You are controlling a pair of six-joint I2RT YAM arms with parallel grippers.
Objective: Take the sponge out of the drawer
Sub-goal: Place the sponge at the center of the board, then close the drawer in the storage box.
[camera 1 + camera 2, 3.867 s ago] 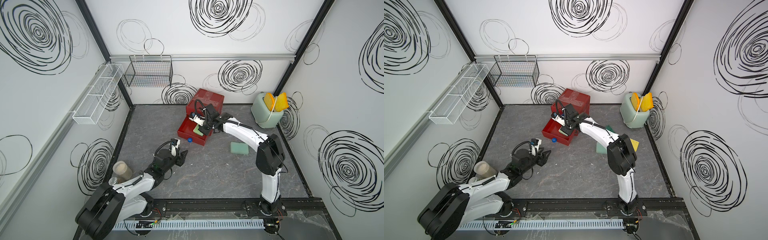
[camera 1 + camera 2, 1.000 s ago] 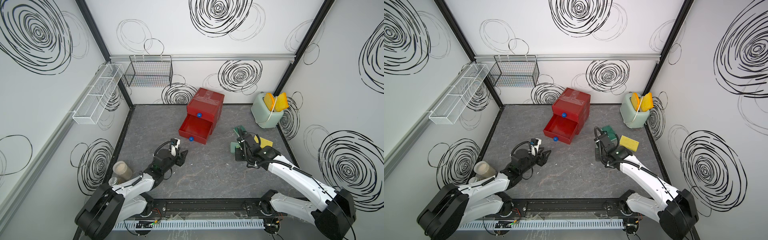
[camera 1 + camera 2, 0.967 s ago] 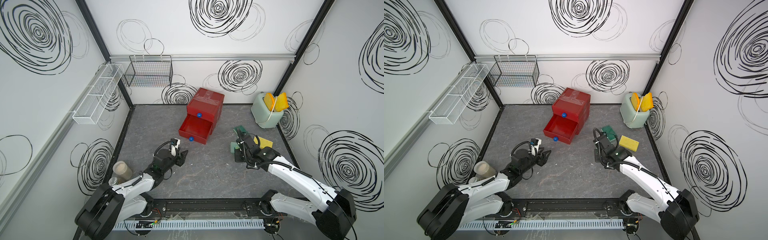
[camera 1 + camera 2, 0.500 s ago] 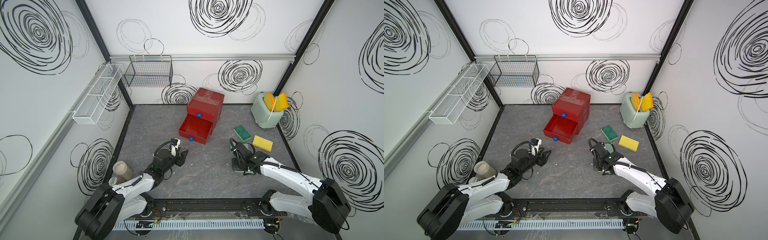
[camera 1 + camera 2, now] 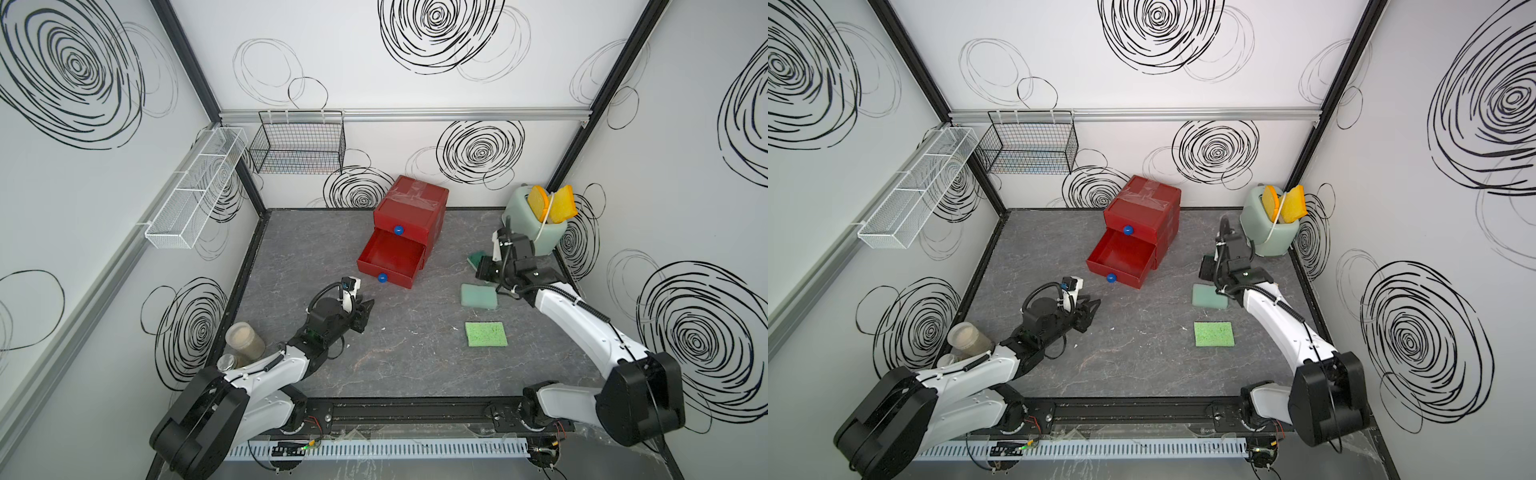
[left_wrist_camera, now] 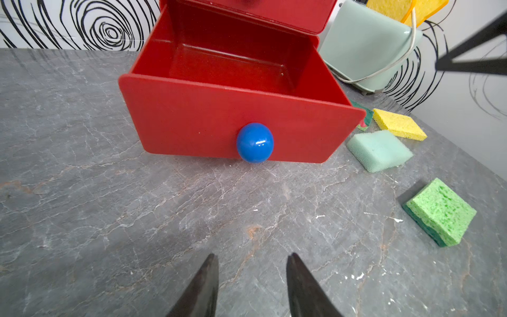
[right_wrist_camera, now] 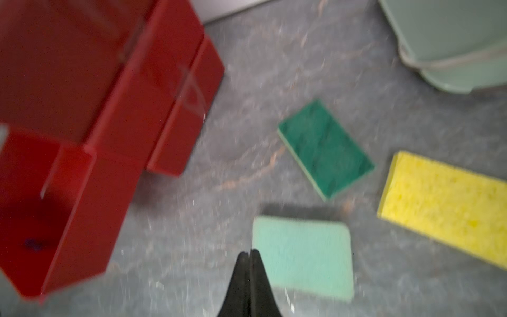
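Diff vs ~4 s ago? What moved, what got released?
Right end effector pulled out of the drawer toward the robot's right, now shut and empty. Bright green sponge went from drawer to table, released. Left arm, open drawer, pale sponge unchanged.

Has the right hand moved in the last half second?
Yes. The right hand has swung back, away from the front rail and toward the toaster, as both top views show. It is now close in front of the toaster, by the pale sponge.
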